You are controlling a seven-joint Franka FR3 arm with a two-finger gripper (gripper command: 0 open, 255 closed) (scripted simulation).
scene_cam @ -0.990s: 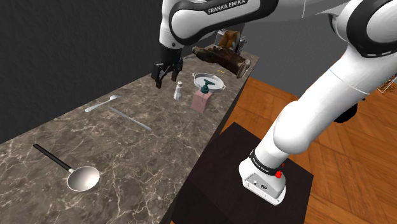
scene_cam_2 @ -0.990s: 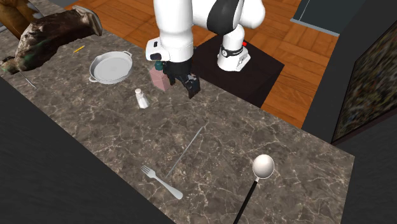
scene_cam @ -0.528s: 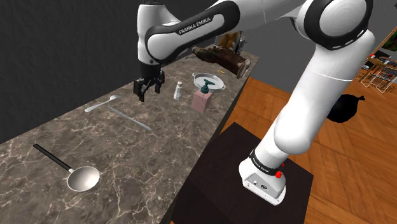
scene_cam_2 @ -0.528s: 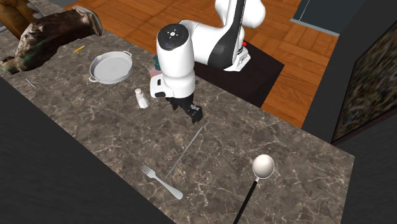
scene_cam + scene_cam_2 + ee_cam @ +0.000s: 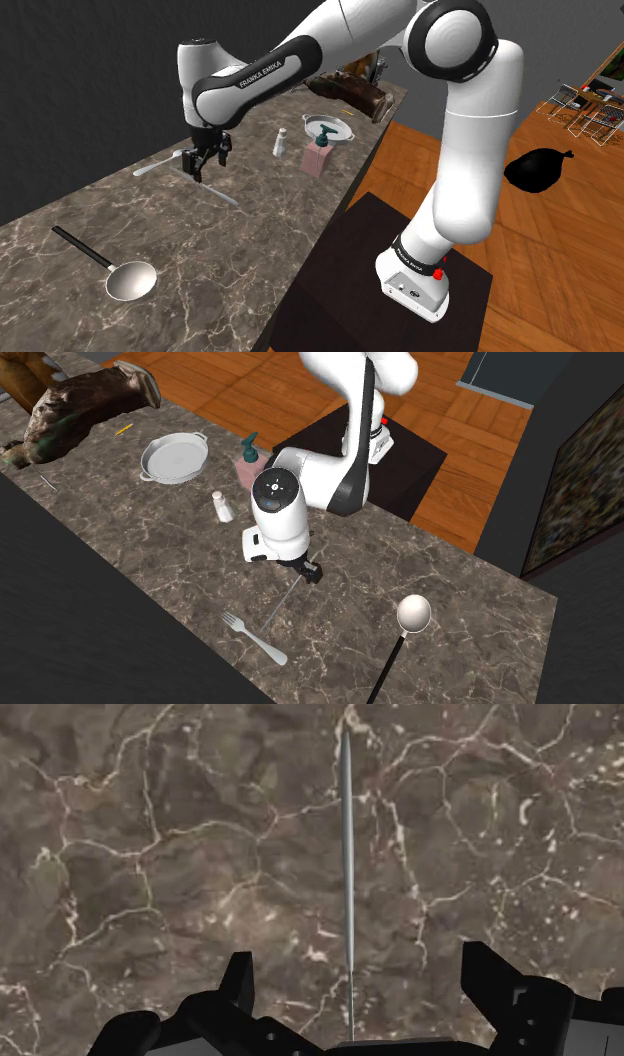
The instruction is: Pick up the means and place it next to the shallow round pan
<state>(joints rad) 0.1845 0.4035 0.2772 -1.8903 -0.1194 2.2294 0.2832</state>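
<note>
**Desk:** Where do you have the end effector (image 5: 207,160)?

**Operator:** I see it in the upper left of the shoulder view, pointing down over the dark marbled surface (image 5: 215,245). It hangs just above one end of the thin grey rod (image 5: 217,193).

**Desk:** And its fingers?

**Operator:** Wide apart. In the wrist view the rod (image 5: 345,854) runs straight away from the end effector (image 5: 355,966), midway between the two black fingers, and neither one touches it. I'm holding nothing.

**Desk:** So the rod lies flat?

**Operator:** Yes, flat on the surface (image 5: 140,557). In the second exterior view the rod (image 5: 279,605) slants from under the end effector (image 5: 312,572) towards the lower left, and its far end is just beside the fork (image 5: 253,637).

**Desk:** The pan?

**Operator:** The shallow round pan (image 5: 172,458) is in the upper left of that frame, well apart from the rod. A small white shaker (image 5: 222,507) and a pink soap dispenser (image 5: 248,460) stand between them. A ladle (image 5: 413,614) lies at the lower right.
</note>
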